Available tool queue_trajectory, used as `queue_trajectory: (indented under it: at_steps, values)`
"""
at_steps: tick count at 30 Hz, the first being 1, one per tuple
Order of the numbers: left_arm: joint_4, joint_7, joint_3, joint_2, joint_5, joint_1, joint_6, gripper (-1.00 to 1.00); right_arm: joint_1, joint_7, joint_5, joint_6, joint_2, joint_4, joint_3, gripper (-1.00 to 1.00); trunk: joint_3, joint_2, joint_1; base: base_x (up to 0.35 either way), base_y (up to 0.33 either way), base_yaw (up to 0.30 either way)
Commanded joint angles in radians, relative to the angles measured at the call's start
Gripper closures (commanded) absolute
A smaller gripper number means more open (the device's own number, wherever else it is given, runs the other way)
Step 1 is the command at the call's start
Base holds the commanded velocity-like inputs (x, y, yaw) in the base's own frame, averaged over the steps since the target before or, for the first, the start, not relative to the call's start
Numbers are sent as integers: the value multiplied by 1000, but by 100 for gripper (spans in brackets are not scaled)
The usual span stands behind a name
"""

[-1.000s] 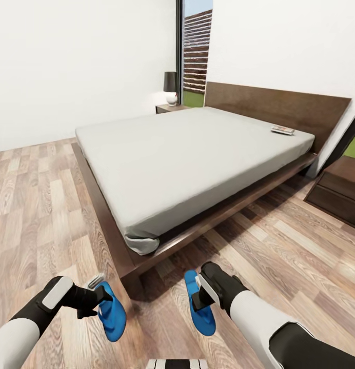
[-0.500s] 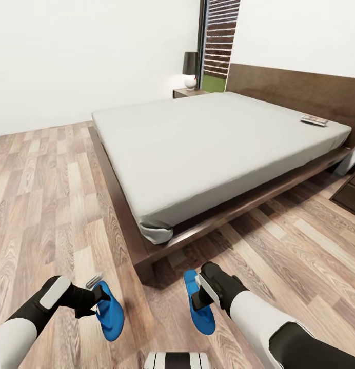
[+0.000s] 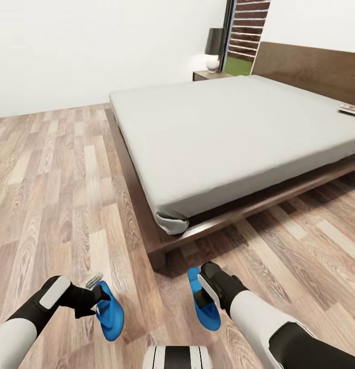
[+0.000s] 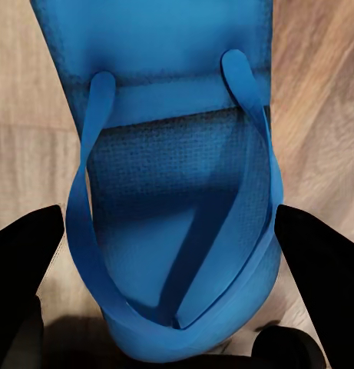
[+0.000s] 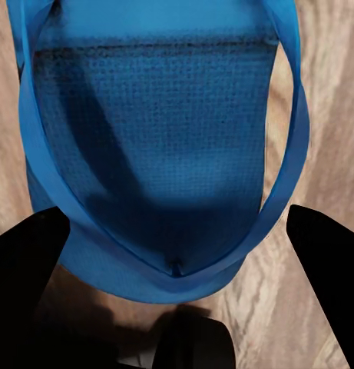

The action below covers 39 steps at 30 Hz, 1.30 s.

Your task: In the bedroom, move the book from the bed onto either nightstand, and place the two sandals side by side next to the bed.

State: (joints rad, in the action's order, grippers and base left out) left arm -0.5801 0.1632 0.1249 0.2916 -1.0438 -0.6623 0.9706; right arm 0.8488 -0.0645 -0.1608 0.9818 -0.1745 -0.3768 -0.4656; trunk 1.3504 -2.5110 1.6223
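Each gripper holds one bright blue sandal above the wood floor, off the bed's foot corner. My left gripper (image 3: pixel 97 298) is shut on the left sandal (image 3: pixel 111 316); in its wrist view the sandal (image 4: pixel 177 146) lies between the dark fingers (image 4: pixel 23 261). My right gripper (image 3: pixel 203 296) is shut on the other sandal (image 3: pixel 208 307), whose strap and sole (image 5: pixel 153 138) sit between its fingers (image 5: pixel 330 257). The bed (image 3: pixel 234 133) stretches ahead to the right. The book (image 3: pixel 352 109) lies on the mattress near the headboard. A nightstand (image 3: pixel 208 75) stands at the bed's far side.
A dark-shaded lamp (image 3: pixel 214 48) with a white base stands on the nightstand beside a tall window (image 3: pixel 247 36). Wood-plank floor (image 3: pixel 54 179) spreads to the left of the bed. The bed frame's corner (image 3: pixel 158 253) is just ahead of the grippers.
The whole view has swung left, so the bed and book sit further right in the picture. Both grippers keep their sandals in the same pose.
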Motion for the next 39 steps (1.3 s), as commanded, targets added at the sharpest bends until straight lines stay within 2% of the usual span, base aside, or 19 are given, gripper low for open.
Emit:
queue_trajectory:
  at_steps: [1, 12, 20, 24, 27, 28, 30, 31, 33, 39]
  values:
    - [-2, 9, 6, 1, -13, 0, 0, 100, 1, -8, -9, 3, 0, -1, -5, 100, 6, -1, 0, 0, 0, 211]
    - [-22, 9, 7, 1, -13, 0, 0, 100, 1, -43, -9, 1, 0, -15, -3, 100, 55, -3, 5, 0, 0, 110]
    - [-75, -9, 7, 7, -16, 0, 38, 100, 9, -43, -10, -55, 1, -17, -1, 100, 86, -5, 9, 0, 0, 4]
    - [-89, -148, 9, 37, -17, 0, 46, 100, 24, -44, -10, -58, 3, -17, -1, 100, 102, -6, 11, 0, 0, 0]
    - [-89, -368, 11, 87, -10, 2, 46, 100, 29, -46, -10, -58, 7, -17, 0, 100, 113, -7, 12, 0, 0, 0]
    - [-89, -406, 11, 95, -8, 2, 46, 100, 30, -47, -10, -58, 9, -17, 1, 100, 117, -7, 12, 0, 0, 0]
    - [-86, -535, 12, 122, -4, 4, 45, 100, 38, -48, -9, -58, 20, -17, 2, 100, 125, -7, 13, 0, 0, 0]
    - [-85, -580, 13, 131, -3, 5, 44, 100, 44, -48, -9, -57, 25, -17, 2, 100, 129, -8, 14, 0, 0, 0]
    - [-84, -624, 14, 138, -2, 5, 44, 100, 50, -48, -9, -57, 30, -16, 2, 100, 136, -8, 15, 0, 0, 0]
    - [-83, -699, 15, 145, -2, 6, 43, 100, 82, -49, -8, -52, 34, -15, 4, 100, 160, -10, 17, 0, 0, 0]
